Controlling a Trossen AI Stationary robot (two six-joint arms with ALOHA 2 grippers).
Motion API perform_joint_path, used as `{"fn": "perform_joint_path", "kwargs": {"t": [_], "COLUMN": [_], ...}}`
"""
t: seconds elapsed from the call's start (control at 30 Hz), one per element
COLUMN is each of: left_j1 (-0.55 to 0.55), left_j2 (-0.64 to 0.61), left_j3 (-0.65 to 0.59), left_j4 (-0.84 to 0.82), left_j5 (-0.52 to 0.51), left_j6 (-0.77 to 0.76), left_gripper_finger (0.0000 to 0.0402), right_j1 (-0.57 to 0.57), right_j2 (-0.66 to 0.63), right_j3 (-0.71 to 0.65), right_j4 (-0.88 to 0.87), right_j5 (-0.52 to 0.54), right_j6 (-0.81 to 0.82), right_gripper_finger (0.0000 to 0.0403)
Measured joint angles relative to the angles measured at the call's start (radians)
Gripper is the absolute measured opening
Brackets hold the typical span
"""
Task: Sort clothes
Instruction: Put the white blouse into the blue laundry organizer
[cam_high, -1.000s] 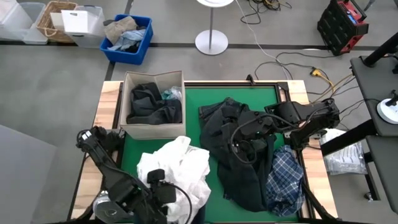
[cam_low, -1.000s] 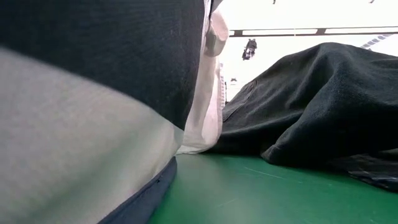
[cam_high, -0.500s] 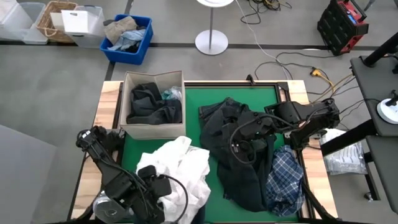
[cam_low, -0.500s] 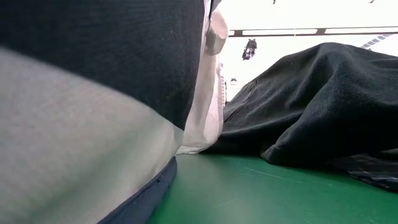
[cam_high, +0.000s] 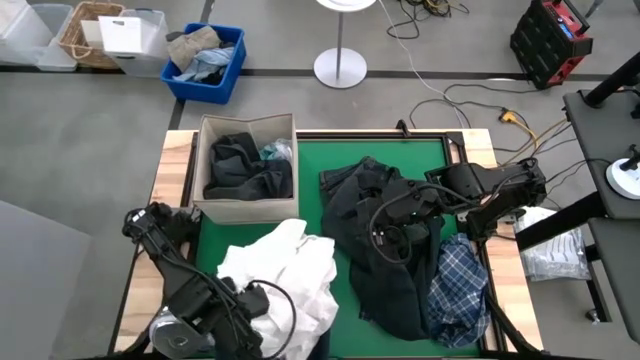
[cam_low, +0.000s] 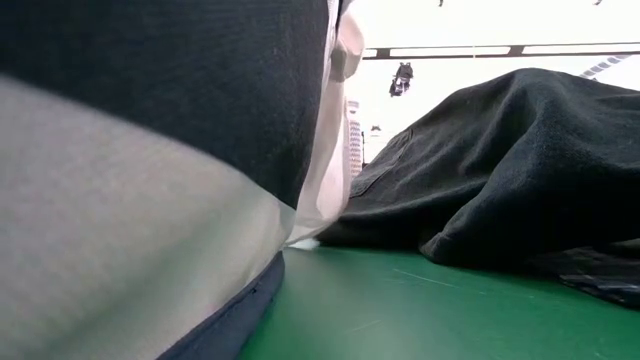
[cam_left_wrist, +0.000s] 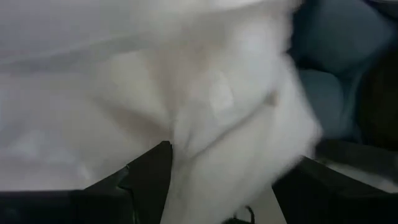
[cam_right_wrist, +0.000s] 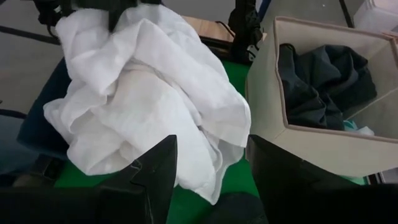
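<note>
Your left tool (cam_high: 252, 300) sits buried in the crumpled white fabric pile (cam_high: 285, 275) at the tabletop's (cam_high: 300, 180) near left edge, fingers (cam_left_wrist: 146, 171) spread with white cloth bunched between them. Your right tool (cam_high: 385, 240), fingers apart, rests over the one dark navy heap (cam_high: 385, 265). One blue-and-white plaid shirt (cam_high: 458, 285) lies at the near right corner. One beige fabric box (cam_high: 245, 168) holds dark clothes.

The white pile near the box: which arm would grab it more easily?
Probably the left. Its gripper is right at the white clothes, while the right gripper sits over the dark clothes.
</note>
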Motion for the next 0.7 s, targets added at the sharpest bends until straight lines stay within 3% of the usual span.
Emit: {"fn": "perform_joint_path", "kwargs": {"t": [0.13, 0.33, 0.43, 0.57, 0.7], "left_j1": [-0.008, -0.004, -0.025, -0.035, -0.052], "left_j2": [0.009, 0.021, 0.010, 0.005, 0.004], "left_j3": [-0.003, 0.002, 0.032, 0.119, 0.157], "left_j4": [-0.034, 0.025, 0.009, -0.052, -0.088], "left_j5": [-0.124, -0.040, -0.114, -0.185, -0.387], "left_j6": [0.124, 0.231, 0.279, 0.202, 0.274], "left_gripper_finger": [0.0236, 0.0236, 0.0236, 0.0236, 0.0236], "right_j1": [0.000, 0.000, 0.000, 0.000, 0.000], "right_j2": [0.000, 0.000, 0.000, 0.000, 0.000], "right_j3": [0.000, 0.000, 0.000, 0.000, -0.004], "right_j4": [0.000, 0.000, 0.000, 0.000, 0.000], "right_j5": [0.000, 0.000, 0.000, 0.000, 0.000], "right_j6": [0.000, 0.000, 0.000, -0.001, -0.004], "right_gripper_finger": [0.0195, 0.0195, 0.0196, 0.0199, 0.0199]}}
